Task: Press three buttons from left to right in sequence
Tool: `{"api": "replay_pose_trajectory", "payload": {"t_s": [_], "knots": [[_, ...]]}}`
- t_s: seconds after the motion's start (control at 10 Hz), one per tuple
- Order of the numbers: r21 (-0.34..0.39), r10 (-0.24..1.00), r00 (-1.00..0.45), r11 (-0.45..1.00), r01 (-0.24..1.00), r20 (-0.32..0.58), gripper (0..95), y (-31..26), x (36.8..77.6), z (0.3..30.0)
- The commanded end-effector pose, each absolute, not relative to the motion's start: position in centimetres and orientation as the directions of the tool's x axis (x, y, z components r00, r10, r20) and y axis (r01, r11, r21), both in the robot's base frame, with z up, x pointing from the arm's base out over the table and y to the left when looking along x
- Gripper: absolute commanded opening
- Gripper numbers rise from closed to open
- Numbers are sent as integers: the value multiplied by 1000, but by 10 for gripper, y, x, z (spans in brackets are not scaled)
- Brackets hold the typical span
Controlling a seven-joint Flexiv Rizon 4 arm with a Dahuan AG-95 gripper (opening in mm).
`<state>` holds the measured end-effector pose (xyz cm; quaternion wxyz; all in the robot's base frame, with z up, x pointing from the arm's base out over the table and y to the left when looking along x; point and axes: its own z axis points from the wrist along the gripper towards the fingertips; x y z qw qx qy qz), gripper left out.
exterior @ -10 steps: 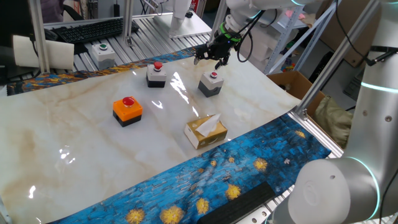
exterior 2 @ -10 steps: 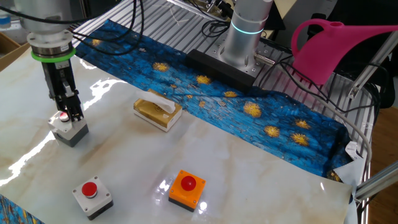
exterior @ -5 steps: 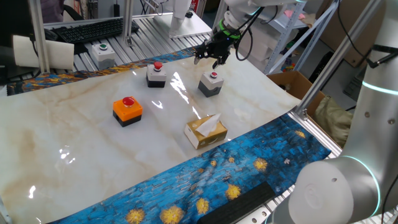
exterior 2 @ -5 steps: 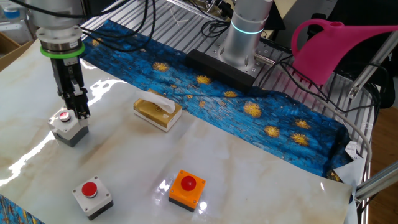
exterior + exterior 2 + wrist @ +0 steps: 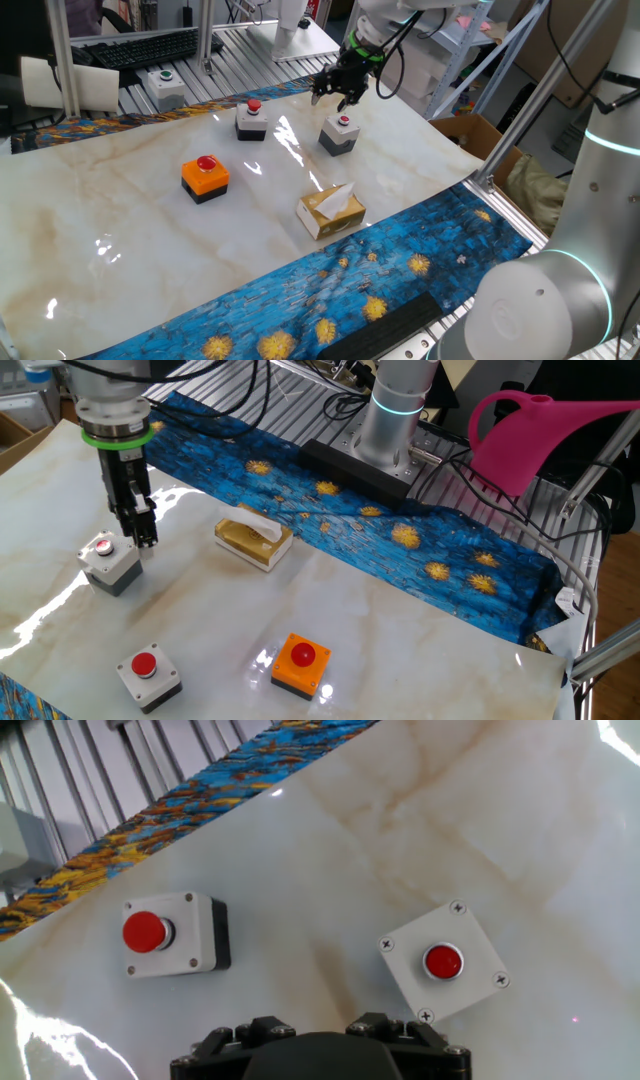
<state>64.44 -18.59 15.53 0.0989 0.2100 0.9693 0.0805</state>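
Three red-capped box switches sit on the marble table (image 5: pixel 150 260): the orange one on its black base (image 5: pixel 205 177) at the left, a grey one (image 5: pixel 251 120) mid-row, another grey one (image 5: pixel 339 133) at the right. The black two-finger gripper (image 5: pixel 145 537) has just drifted aside from that right-hand grey switch, hanging just above it. That looks like no press done yet. Jaws are partly open and empty.

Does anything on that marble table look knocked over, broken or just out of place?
Nothing looks broken or spilled. The orange button box and both grey ones sit flat. The tissue box lies at an angle, one tissue sticking up, which is normal.
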Motion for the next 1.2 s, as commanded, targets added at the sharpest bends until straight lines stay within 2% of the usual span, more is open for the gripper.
{"api": "replay_pose_trajectory", "payload": {"t_s": [0.1, 0.2, 0.3, 0.8, 1.2], "knots": [[199, 427, -891, 897, 396, -155, 190, -183, 644, 155], [200, 428, -891, 896, 396, -154, 190, -182, 643, 156], [201, 427, -891, 897, 395, -153, 0, -179, 642, 155], [189, 420, -893, 901, 390, -160, 0, -166, 640, 157], [186, 433, -888, 896, 404, -157, 0, -157, 659, 158]]}}
